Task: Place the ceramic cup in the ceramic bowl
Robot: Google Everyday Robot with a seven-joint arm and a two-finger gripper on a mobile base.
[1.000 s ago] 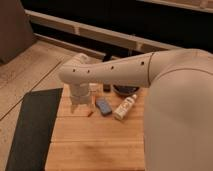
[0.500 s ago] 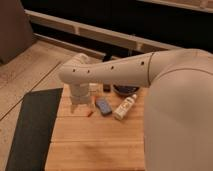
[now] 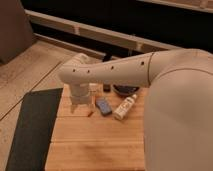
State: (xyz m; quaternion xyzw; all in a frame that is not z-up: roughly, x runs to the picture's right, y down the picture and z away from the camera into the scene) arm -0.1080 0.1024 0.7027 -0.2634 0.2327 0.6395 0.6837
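The ceramic cup (image 3: pixel 93 93) is a small cream-white shape on the wooden table, just right of my gripper. The ceramic bowl (image 3: pixel 126 90) is dark and round at the table's back, with its upper part hidden behind my white arm. My gripper (image 3: pixel 80 104) hangs down from the arm's bend over the back left part of the table, close beside the cup. I cannot tell whether it touches the cup.
The wooden table (image 3: pixel 100 145) carries a blue flat object (image 3: pixel 103 105), a white labelled bottle (image 3: pixel 125 107) lying down, a small black block (image 3: pixel 106 88) and a small orange item (image 3: pixel 90 114). A dark mat (image 3: pixel 32 125) lies on the floor at the left.
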